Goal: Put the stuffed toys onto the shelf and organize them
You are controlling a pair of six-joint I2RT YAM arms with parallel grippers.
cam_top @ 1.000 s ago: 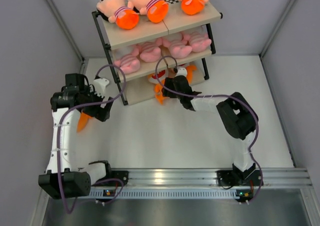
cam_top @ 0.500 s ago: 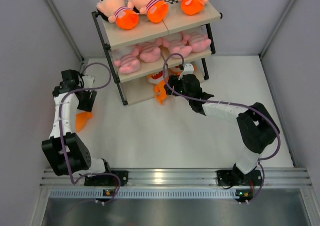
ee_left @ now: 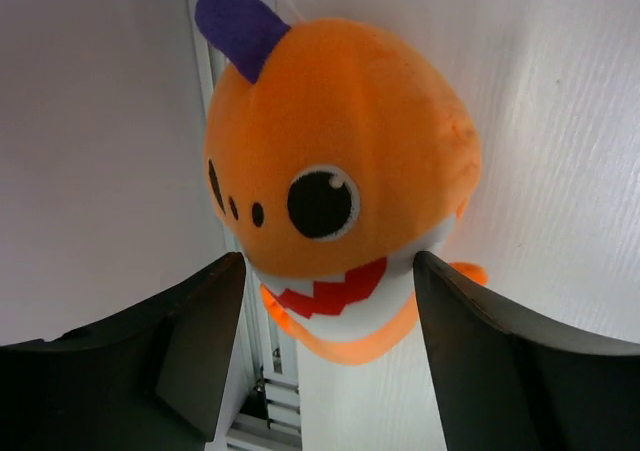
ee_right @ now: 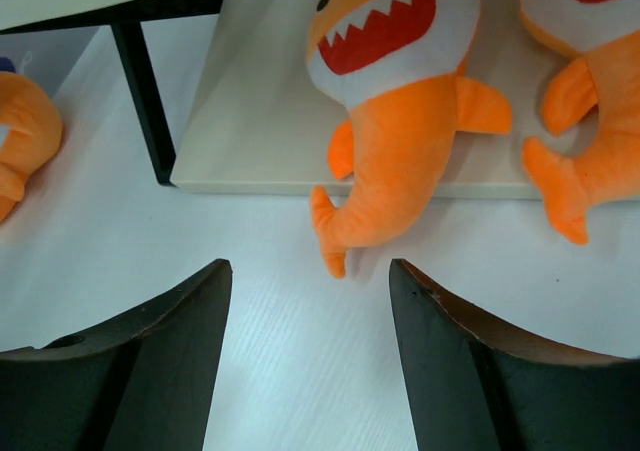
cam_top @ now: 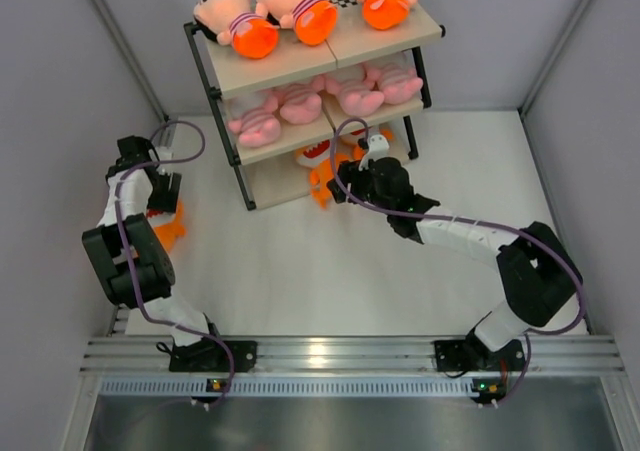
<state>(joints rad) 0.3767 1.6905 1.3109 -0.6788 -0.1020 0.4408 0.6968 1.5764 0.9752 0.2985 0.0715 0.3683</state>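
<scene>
Orange shark [ee_left: 335,171] pinched in left gripper [ee_left: 328,263], right gripper [ee_right: 308,268] spread

The orange shark [ee_left: 340,171] by the left wall is soft short-pile plush with a purple cloth fin. The shelf [cam_top: 290,66] has a thin matt black metal frame and smooth beige boards. The table [cam_top: 380,271] is matt white and faintly grained. The right gripper [ee_right: 310,281] has matt black plastic fingers [ee_right: 150,371].

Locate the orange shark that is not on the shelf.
The orange shark lies on the table at the top view's far left, left of the shelf, under the left gripper.
</scene>
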